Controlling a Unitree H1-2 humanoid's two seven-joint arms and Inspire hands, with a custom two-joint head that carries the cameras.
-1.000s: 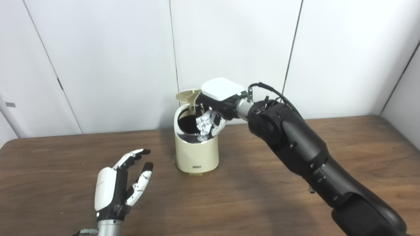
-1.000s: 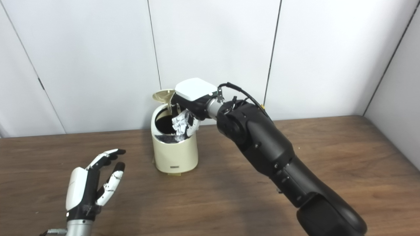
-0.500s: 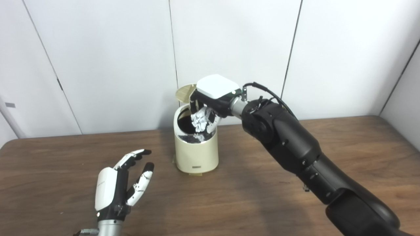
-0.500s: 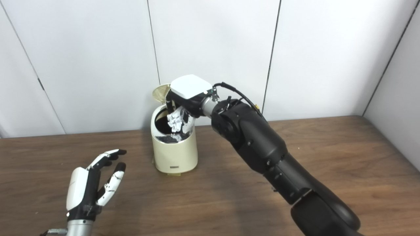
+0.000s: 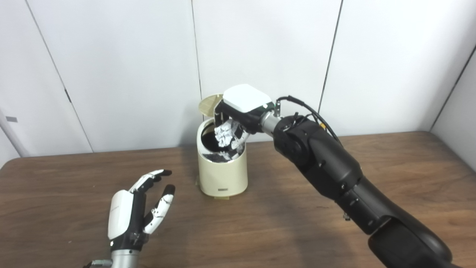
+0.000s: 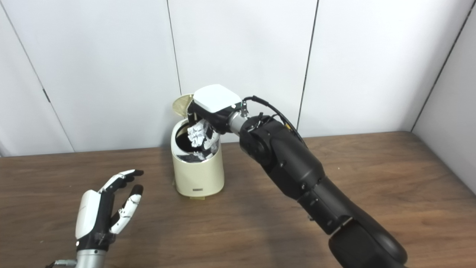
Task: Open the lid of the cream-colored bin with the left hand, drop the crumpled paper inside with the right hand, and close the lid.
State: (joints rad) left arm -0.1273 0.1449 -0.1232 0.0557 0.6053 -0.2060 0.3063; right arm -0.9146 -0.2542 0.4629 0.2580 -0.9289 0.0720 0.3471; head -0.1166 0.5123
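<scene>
The cream-colored bin stands on the wooden table near the back wall, its round lid tipped up behind the dark opening. My right hand hovers right over that opening, shut on the white crumpled paper, which hangs just above the rim. My left hand is held above the table at the front left, well away from the bin, open with fingers spread and nothing in it.
White wall panels rise directly behind the bin. My black right arm stretches diagonally across the right half of the table. A small tan piece shows under the bin's front edge.
My right hand has carried the crumpled paper slightly leftward over the bin's opening. The left hand has stayed put, and the lid has tipped further up.
</scene>
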